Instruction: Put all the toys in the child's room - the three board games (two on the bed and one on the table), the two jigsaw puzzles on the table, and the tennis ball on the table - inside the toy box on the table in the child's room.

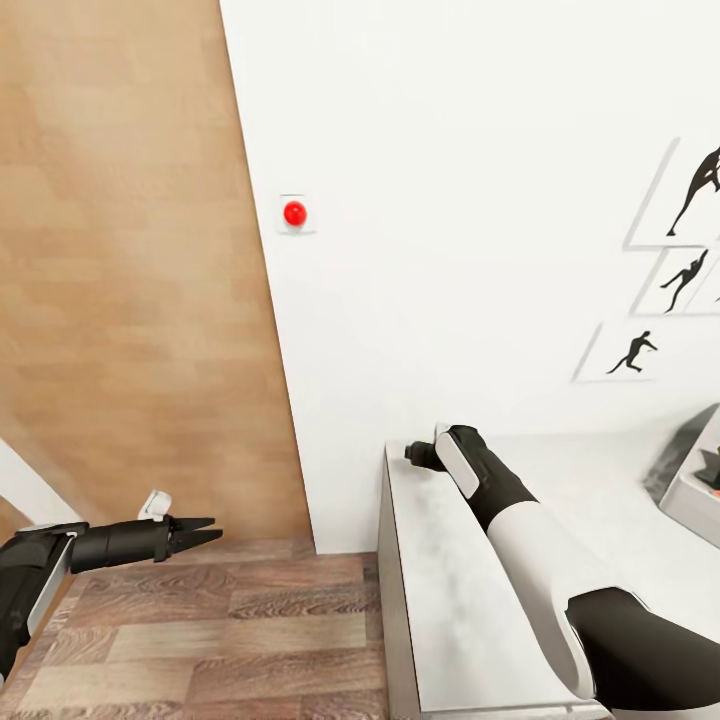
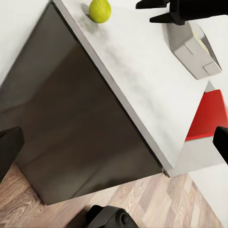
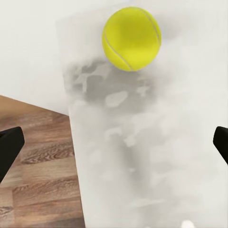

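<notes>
Jaws wide apart on our right gripper (image 3: 114, 147), pointing down at the desk (image 3: 142, 156) near the ball (image 3: 131, 38); left jaws open too.

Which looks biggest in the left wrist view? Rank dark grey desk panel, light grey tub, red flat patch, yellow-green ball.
1. Dark grey desk panel.
2-3. Light grey tub and red flat patch: too alike to rank.
4. Yellow-green ball.

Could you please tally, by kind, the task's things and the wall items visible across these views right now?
Tennis ball: 1
Toy box: 1
Table: 1
Silhouette prints: 3
Red ball: 1
Total: 7
</notes>
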Controlling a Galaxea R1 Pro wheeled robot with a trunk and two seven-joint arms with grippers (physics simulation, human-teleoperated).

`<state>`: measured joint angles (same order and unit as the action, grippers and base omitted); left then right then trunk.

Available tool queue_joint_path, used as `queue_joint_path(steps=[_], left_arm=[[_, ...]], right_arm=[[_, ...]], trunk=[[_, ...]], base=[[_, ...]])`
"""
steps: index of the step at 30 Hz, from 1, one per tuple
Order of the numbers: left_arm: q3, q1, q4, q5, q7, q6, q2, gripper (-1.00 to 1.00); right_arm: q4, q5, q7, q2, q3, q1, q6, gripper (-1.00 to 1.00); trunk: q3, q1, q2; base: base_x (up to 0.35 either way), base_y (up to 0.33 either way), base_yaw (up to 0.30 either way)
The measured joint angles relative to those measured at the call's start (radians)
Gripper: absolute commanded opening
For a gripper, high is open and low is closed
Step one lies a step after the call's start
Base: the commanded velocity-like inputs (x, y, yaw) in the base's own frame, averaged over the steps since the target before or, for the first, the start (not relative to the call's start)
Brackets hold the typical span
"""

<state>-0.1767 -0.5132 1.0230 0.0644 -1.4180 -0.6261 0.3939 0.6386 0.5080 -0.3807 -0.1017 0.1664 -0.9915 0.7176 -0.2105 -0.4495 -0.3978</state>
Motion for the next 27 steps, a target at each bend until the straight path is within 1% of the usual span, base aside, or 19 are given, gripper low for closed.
queue_joint_path(steps=[27], left_arm=[[-0.001,0.000,0.000,-0.001,0.001,0.000,0.000,1.00]], right_arm=[[0.008,0.000,0.001,0.001,0.000,0.000,0.001,1.00]], trunk=[[-0.044,0.000,0.000]], base=[[0.000,0.000,0.000]])
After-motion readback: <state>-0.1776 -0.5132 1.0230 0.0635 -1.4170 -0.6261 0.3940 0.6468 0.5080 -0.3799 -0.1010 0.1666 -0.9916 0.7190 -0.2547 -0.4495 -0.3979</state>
